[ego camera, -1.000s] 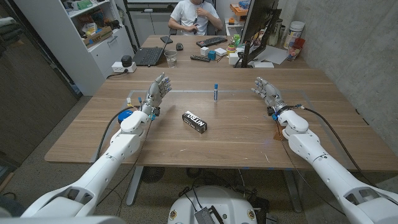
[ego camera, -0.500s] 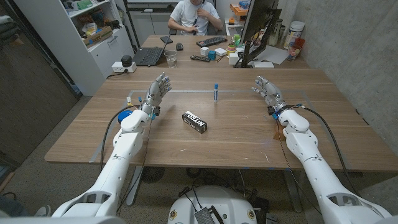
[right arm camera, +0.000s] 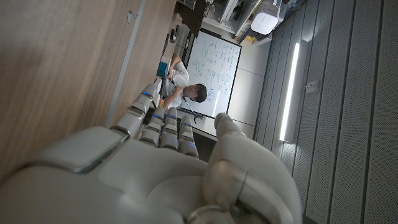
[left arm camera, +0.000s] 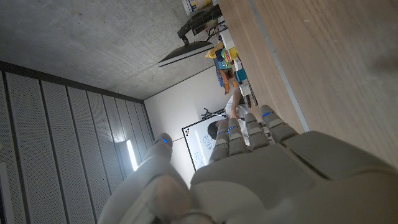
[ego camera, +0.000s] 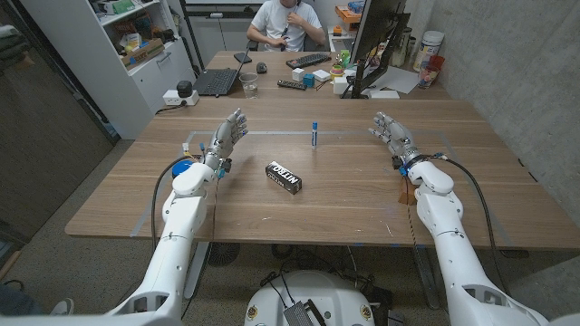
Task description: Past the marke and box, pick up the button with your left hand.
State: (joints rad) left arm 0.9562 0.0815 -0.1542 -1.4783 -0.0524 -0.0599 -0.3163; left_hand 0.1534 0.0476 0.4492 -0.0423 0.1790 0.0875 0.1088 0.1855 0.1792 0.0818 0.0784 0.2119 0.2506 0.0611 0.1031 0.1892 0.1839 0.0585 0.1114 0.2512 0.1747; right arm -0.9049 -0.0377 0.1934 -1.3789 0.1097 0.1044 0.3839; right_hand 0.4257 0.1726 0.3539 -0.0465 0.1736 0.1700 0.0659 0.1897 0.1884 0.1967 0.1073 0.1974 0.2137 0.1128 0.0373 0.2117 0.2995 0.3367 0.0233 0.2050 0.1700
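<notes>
Left hand (ego camera: 228,136) of ours is released, fingers spread over the brown wooden bench (ego camera: 344,199); our right hand (ego camera: 390,129) likewise. We cannot pick out the button; we judge it small, light, stiff and slippery, best pinched at its rim

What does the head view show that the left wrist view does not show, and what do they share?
Head view alone: the black box lying on the wooden table, the small blue-capped marker standing behind it, the right hand with fingers apart, and a blue object beside the left arm. I see no button. Left wrist view alone: the slatted ceiling and a whiteboard. Both: the open left hand, the tabletop, and the seated person beyond the table.
</notes>
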